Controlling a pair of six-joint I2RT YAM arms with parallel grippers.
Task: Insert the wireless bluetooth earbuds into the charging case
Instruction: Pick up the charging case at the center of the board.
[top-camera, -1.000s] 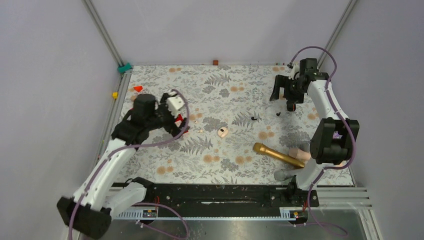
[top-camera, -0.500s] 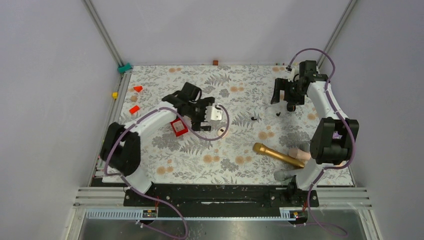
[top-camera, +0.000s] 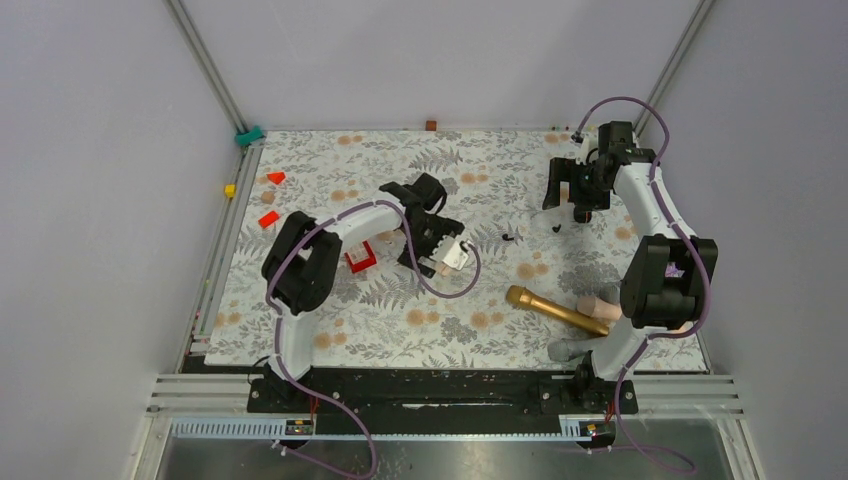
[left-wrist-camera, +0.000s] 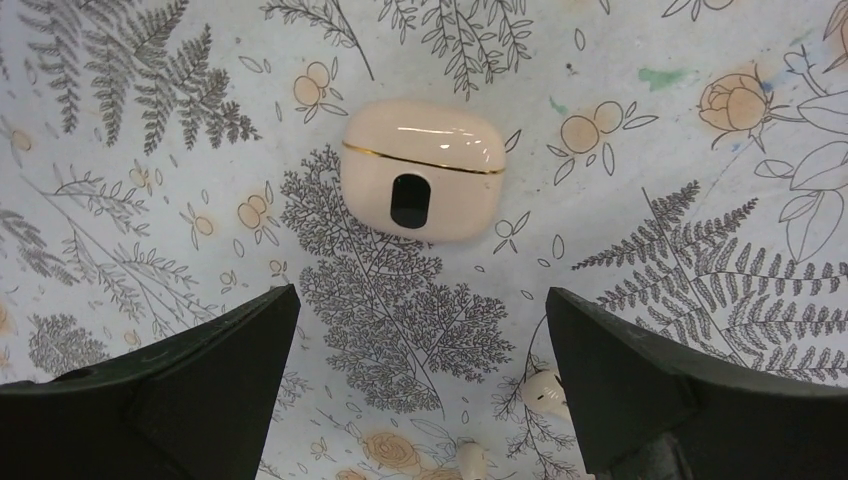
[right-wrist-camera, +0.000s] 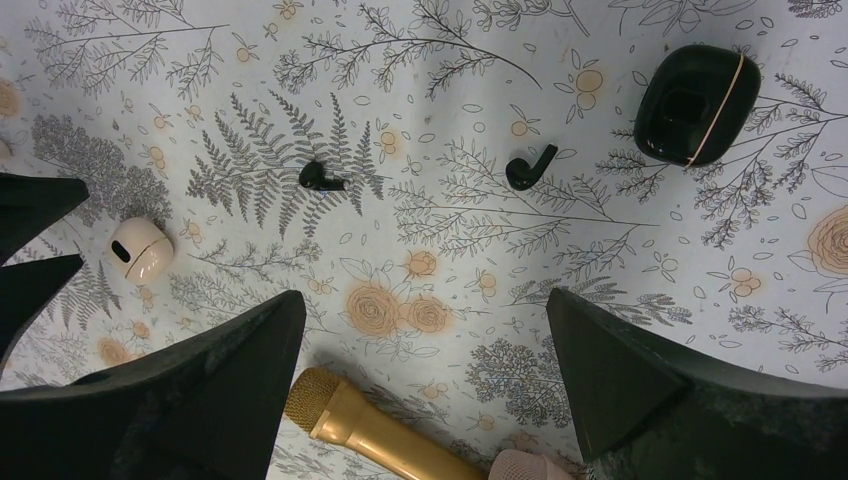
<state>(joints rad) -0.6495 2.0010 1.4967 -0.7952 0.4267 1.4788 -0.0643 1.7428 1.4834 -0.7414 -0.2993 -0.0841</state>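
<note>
Left pincer (left-wrist-camera: 420, 300) released, jaws spread wide, nothing between them. Nearest to it, two pale earbuds (left-wrist-camera: 545, 392) lie on the counter (left-wrist-camera: 150, 120) at the lower edge of the left wrist view. One is just beside the inner face of the right-hand finger, the other lower and partly cut off (orientation of either too small to tell). Farther ahead, centred on the gap, the pale charging case (left-wrist-camera: 422, 170) lies apart from both fingers, apparently shut, its long axis running across, parallel to the line between the fingertips. Right pincer (right-wrist-camera: 425, 295) likewise released and empty; ahead of it two black earbuds (right-wrist-camera: 322, 178) lie apart from each other, the black case (right-wrist-camera: 697, 103) beyond them toward the right. Judgement: the left arm is nearer the pale set, the right arm the black. The pale buds sit back of the left fingertips, so a pick there likely calls for drawing back before descending.
</note>
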